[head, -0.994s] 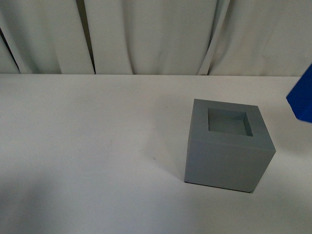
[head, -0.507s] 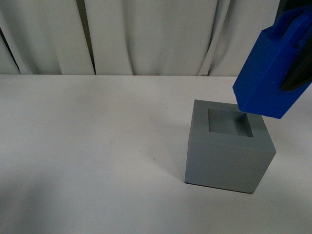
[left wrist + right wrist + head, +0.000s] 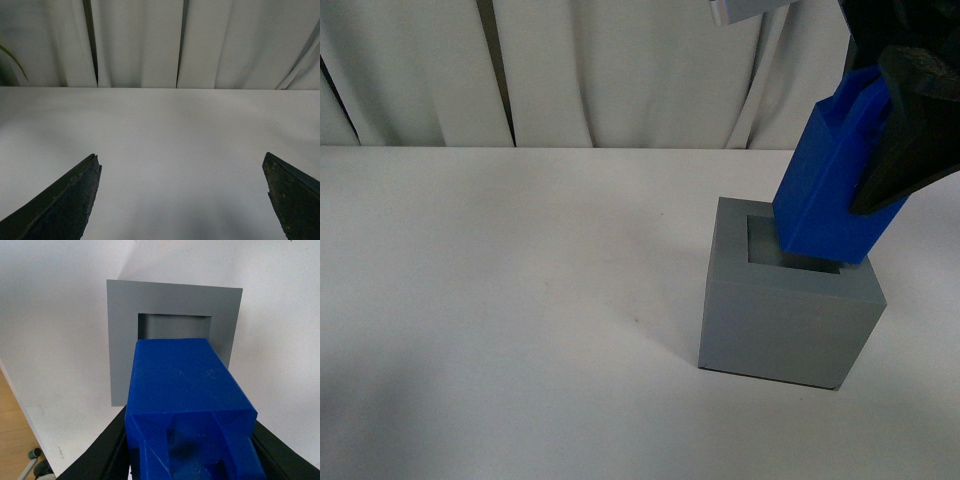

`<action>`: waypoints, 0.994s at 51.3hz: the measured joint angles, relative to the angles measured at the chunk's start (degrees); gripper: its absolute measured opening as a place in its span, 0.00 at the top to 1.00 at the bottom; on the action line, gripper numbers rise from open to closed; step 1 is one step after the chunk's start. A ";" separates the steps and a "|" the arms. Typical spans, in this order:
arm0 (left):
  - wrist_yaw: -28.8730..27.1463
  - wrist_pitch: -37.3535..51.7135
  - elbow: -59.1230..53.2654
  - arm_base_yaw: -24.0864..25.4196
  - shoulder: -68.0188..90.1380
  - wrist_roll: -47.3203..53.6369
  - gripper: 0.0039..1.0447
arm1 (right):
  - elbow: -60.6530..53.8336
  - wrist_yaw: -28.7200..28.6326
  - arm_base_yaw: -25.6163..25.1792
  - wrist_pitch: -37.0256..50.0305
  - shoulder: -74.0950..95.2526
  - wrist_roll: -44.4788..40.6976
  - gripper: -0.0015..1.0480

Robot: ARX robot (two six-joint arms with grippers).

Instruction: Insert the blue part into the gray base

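Over the gray base [image 3: 780, 325], the blue block [image 3: 825, 195] hangs tilted, its lower end at the recess mouth. My right gripper [image 3: 190, 440] clamps its handle end. Rigid, smooth plastic, I judge, so the flat sides are best gripped firmly.

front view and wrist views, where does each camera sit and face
Front view: robot's body, facing forward over the table to the curtain; right gripper shows, holding the blue part at the gray base.
Left wrist view: left wrist, facing across the table to the curtain; open left gripper shows.
Right wrist view: right wrist, looking along the blue part to the gray base; its fingers show.
Front and right wrist share part and base.
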 joint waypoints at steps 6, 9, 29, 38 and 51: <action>0.00 0.00 0.00 0.00 0.00 0.00 0.06 | 0.00 0.07 0.68 0.66 0.50 0.61 0.55; 0.00 0.00 0.00 0.00 0.00 0.00 0.06 | 0.00 0.09 0.92 0.70 0.83 0.85 0.55; 0.00 0.00 0.00 0.00 0.00 0.00 0.06 | 0.02 0.20 1.09 1.44 1.99 2.08 0.55; 0.00 0.00 0.00 0.00 0.00 0.00 0.06 | -0.09 0.74 1.09 1.57 1.99 2.05 0.55; 0.00 0.00 0.00 0.00 0.00 0.00 0.06 | -1.01 0.68 1.09 2.45 1.99 2.43 0.40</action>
